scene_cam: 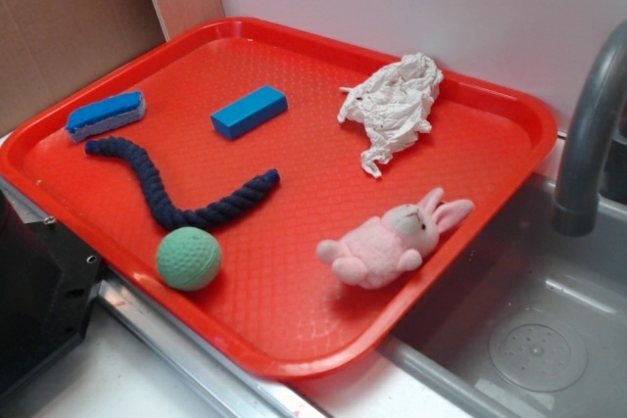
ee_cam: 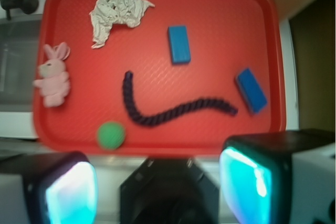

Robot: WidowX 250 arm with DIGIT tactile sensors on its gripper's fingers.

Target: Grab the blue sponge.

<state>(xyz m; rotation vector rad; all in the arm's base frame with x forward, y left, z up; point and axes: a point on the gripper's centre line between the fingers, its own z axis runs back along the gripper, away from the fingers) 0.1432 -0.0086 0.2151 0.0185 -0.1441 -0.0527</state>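
Note:
The blue sponge, bright blue on top over a whitish layer, lies near the far left corner of the red tray. In the wrist view it lies at the tray's right side. My gripper is high above the tray's near edge, well away from the sponge. Its two fingers with cyan pads stand wide apart with nothing between them. The gripper is out of frame in the exterior view.
On the tray lie a solid blue block, a dark navy rope, a green ball, a pink plush bunny and crumpled white paper. A grey faucet and sink are at the right.

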